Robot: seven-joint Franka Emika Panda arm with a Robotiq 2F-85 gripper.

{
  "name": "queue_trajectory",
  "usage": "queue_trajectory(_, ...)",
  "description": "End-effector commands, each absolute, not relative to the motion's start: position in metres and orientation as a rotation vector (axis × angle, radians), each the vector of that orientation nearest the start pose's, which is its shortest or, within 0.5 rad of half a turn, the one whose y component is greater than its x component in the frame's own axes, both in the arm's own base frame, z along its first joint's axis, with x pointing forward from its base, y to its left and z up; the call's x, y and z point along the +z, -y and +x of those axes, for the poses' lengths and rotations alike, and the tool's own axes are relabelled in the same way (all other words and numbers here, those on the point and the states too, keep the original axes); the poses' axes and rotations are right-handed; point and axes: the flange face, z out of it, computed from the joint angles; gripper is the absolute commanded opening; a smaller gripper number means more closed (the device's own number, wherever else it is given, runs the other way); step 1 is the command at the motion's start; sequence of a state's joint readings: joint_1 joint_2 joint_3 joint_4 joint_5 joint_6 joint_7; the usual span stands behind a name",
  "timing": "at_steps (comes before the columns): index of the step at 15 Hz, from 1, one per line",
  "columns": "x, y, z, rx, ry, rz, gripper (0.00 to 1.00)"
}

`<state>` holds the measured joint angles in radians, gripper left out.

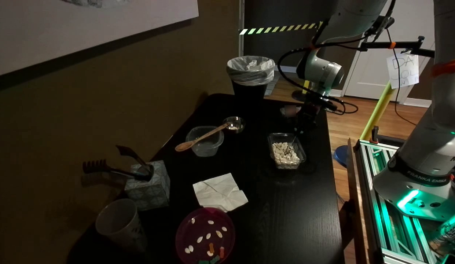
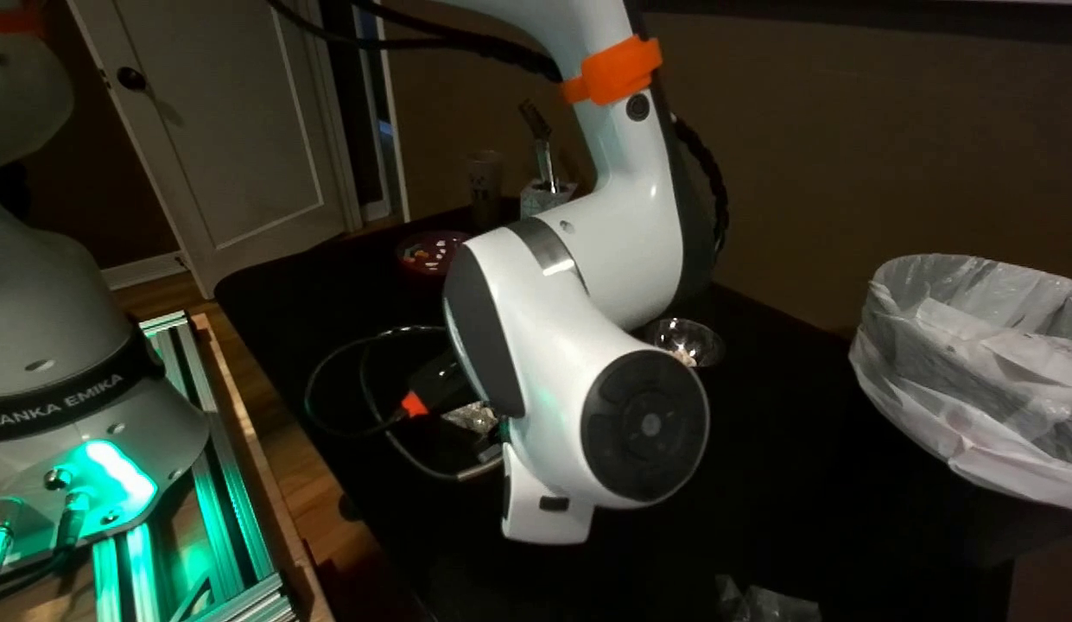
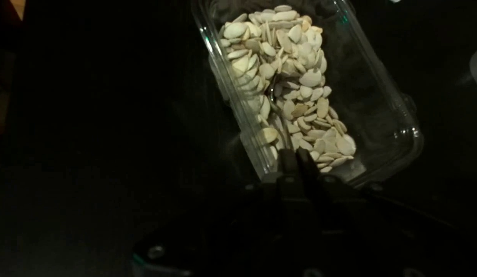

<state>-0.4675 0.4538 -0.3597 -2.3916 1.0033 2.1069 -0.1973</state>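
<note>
A clear tub [image 3: 415,132] stands just below the gripper [image 3: 295,152], which is clenched on a thin metal utensil [image 3: 286,134] whose far end is sunk among seeds [image 3: 299,77]. Hazards, in my judgement: the tub could slide or tip if the utensil levers against its nearest wall; the utensil could twist in the gripper, being slim and set against packed seeds; seeds could spill over the rim should the utensil lift out tilted.

Count, in an exterior view: worktop [image 1: 282,212], one, beneath the gripper; bin [image 1: 251,75], one, apart from it. Well apart from it: plate [image 1: 185,233], one; napkin [image 1: 220,190], one; box [image 1: 159,187], one; cup [image 1: 119,220], one. Nearer it: second tub [image 1: 207,148], one; wooden spoon [image 1: 203,138], one, across that tub; bowl [image 1: 241,127], one. Black tools [image 1: 95,167] in the box, two. Pale pieces [image 1: 211,222] on the plate, about nine. Seeds, uncountable.
</note>
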Motion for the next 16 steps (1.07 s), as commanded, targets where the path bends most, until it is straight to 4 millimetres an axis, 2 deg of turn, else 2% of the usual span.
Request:
queue_trajectory(1, 0.102, 0.28, 0.279, 0.28, -1.686, -1.773, 0.36)
queue_trajectory(4, 0.106, 0.279, 0.281, 0.176, -1.634, -1.871, 0.59)
queue_trajectory(9, 0.134, 0.279, 0.306, -0.024, -1.379, -2.086, 0.97)
queue_trajectory(10, 0.14, 0.279, 0.311, -0.069, -1.324, -2.113, 1.0)
queue_trajectory(16, 0.168, 0.283, 0.329, -0.297, -1.055, -2.173, 1.0)
